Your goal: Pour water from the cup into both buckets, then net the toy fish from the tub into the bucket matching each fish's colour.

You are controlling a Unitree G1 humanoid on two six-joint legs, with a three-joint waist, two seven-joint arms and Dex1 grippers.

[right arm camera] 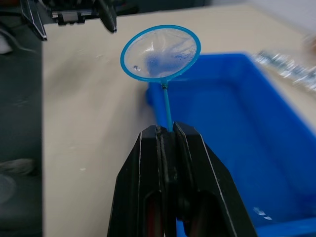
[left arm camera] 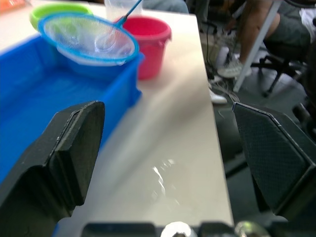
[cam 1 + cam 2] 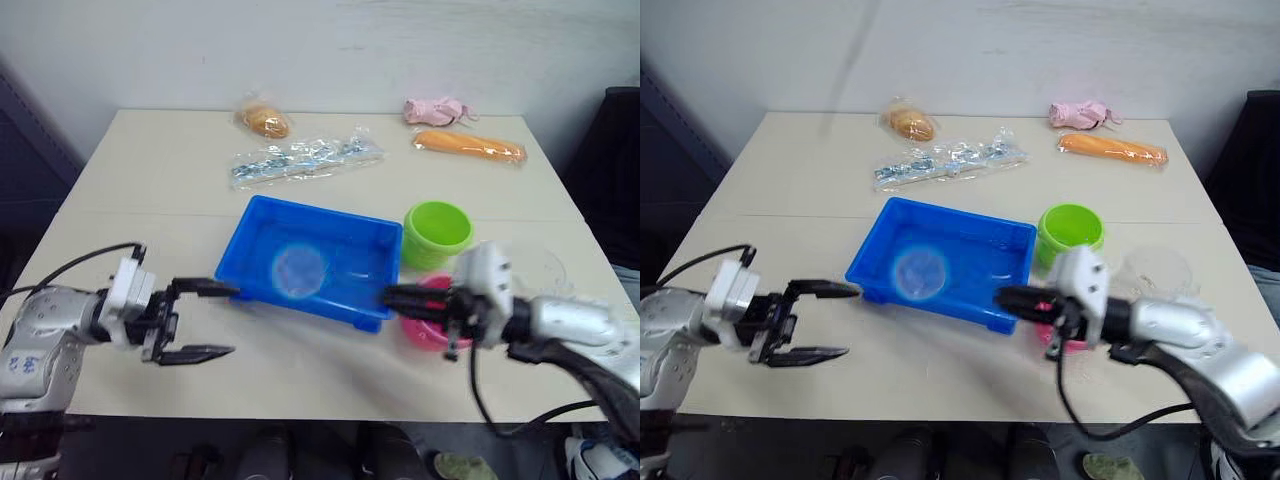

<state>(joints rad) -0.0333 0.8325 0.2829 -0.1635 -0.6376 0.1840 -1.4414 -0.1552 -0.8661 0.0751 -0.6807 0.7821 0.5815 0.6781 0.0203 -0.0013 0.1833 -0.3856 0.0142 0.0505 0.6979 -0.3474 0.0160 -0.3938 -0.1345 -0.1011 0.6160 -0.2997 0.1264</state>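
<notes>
Nearest the robot, the left pincer [image 3: 195, 320] hovers over the beige bench [image 3: 150, 200] just off the tub's near-left corner, its two black fingers spread wide with nothing between them. The right pincer [image 3: 400, 298] sits at the tub's near-right corner, fingers pressed together on the thin handle of the small round blue-rimmed mesh net [image 1: 161, 52], so the hoop hangs out over the shallow rectangular bright blue plastic tub [image 3: 345, 235].

That net looks featherweight, and the handle looks thin enough to twist or slip in a hard grip. Best guess is that holding it low on the stem, like now, keeps the hoop steady. The mesh is soft and would probably sag once wet.

Count so far: one net, one tub, two buckets. The hot pink round plastic bucket [image 2: 148, 37] sits just behind the right pincer, and the lime green round plastic bucket [image 3: 437, 232] stands just beyond it, beside the tub's right end. One translucent clear plastic cup [image 3: 1155, 268] sits to the right of the buckets. No fish can be made out in the tub.

Along the far edge lie four wrapped items: a round orange-brown one [image 3: 265, 121], a long clear crinkly packet [image 3: 305, 158], a pink one [image 3: 433, 110] and a long orange one [image 3: 470, 146].
</notes>
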